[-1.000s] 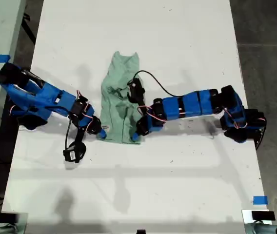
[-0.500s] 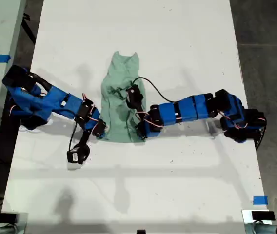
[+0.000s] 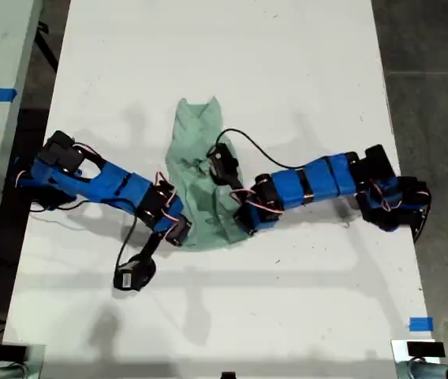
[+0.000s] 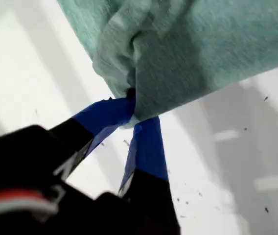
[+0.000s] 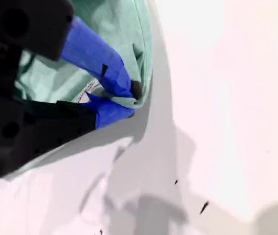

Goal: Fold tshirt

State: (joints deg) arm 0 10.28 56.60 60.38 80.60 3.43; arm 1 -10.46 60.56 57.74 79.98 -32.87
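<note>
The pale mint-green tshirt (image 3: 199, 154) lies bunched into a narrow strip on the white table (image 3: 287, 63), neck end toward the exterior view's top. My first gripper (image 3: 180, 234) comes from the exterior view's left and is shut on the shirt's lower corner. Its blue-taped fingertips (image 4: 146, 142) pinch a fold of the tshirt (image 4: 202, 44). My second gripper (image 3: 245, 223) reaches in from the exterior view's right, shut on the other lower corner. In its wrist view the gripper (image 5: 131, 100) clamps the hem of the tshirt (image 5: 140, 29).
Bare white tabletop surrounds the shirt on all sides. A blue tape mark (image 3: 420, 324) sits near the exterior view's lower right. Dark floor (image 3: 437, 79) runs past the table's edge on the exterior view's right. A black wrist camera (image 3: 133, 276) hangs below the first arm.
Both grippers have moved toward the exterior view's bottom, dragging the tshirt with them. Its neck end has slid down too, and the first arm has stretched further over the table.
</note>
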